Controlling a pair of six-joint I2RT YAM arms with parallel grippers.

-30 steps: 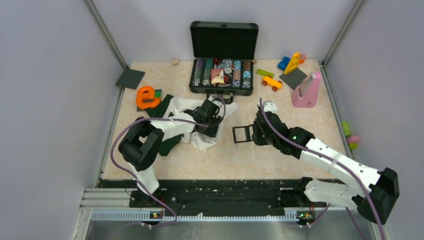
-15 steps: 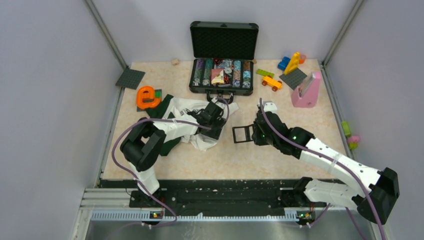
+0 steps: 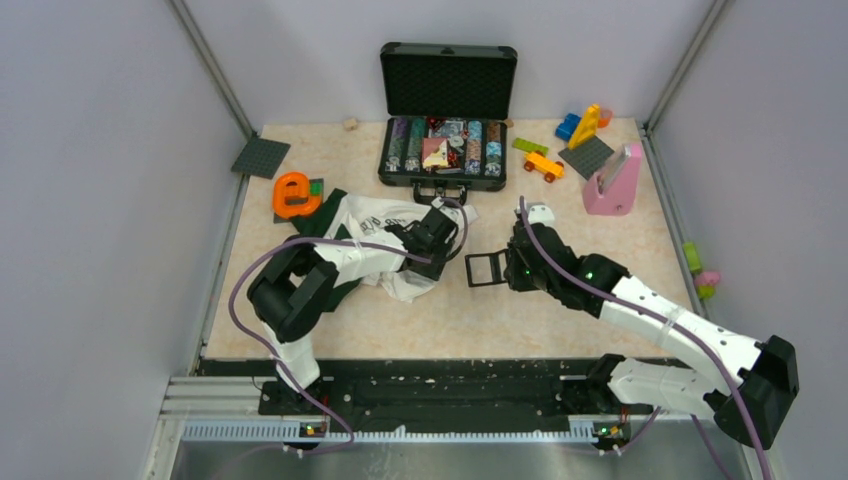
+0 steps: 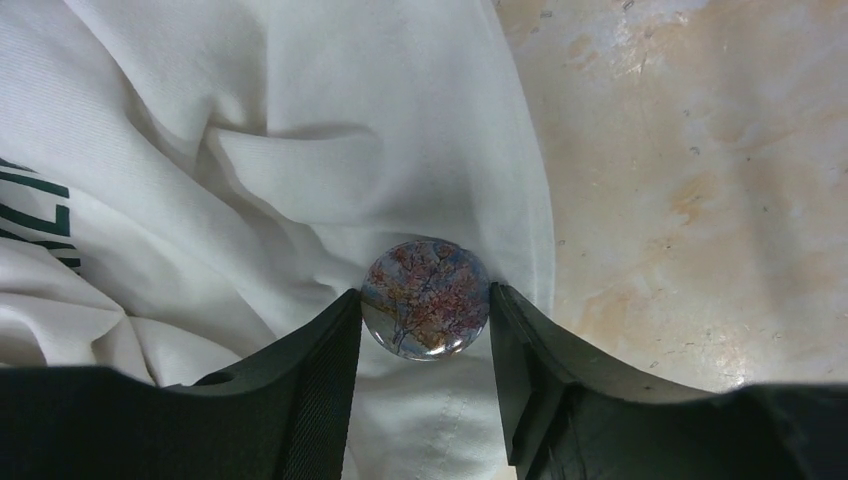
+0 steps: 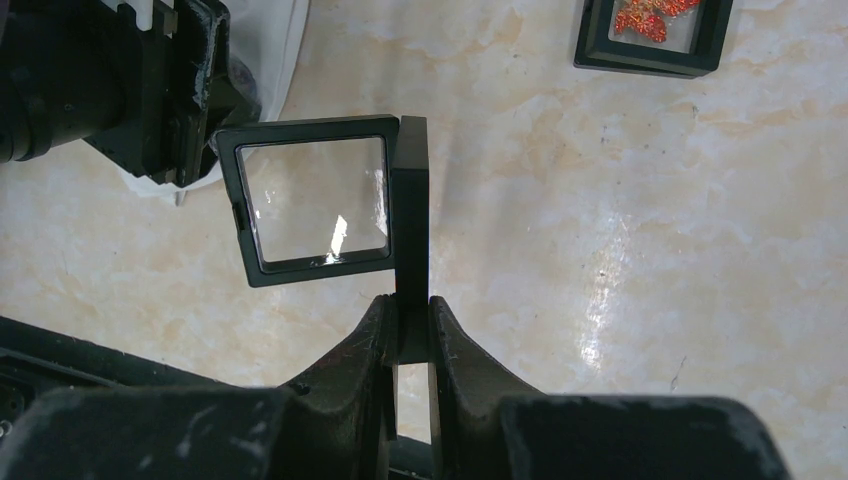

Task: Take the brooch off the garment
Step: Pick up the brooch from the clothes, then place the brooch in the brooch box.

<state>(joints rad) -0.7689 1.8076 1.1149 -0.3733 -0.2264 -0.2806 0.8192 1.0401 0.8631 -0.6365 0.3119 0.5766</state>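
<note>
The brooch point(image 4: 426, 298) is a round glossy badge with a painted tree, pinned near the edge of the white and dark green garment point(image 4: 300, 120). My left gripper point(image 4: 425, 300) has one fingertip against each side of the badge and rests on the garment point(image 3: 360, 215). In the top view the left gripper point(image 3: 440, 235) covers the badge. My right gripper point(image 5: 410, 320) is shut on the edge of an open black display frame point(image 5: 315, 200) with a clear window. It holds the frame point(image 3: 485, 268) above the table, just right of the garment.
A second black frame holding an orange-red leaf-like piece point(image 5: 655, 20) lies on the table. An open black case point(image 3: 445, 150) stands behind the garment. The orange letter "e" point(image 3: 290, 195), an orange toy car point(image 3: 543, 165), toy blocks point(image 3: 585, 125) and a pink stand point(image 3: 612, 185) lie around.
My left gripper has turned a little in place on the garment, uncovering more white cloth behind it. The right arm and its frame have not moved.
</note>
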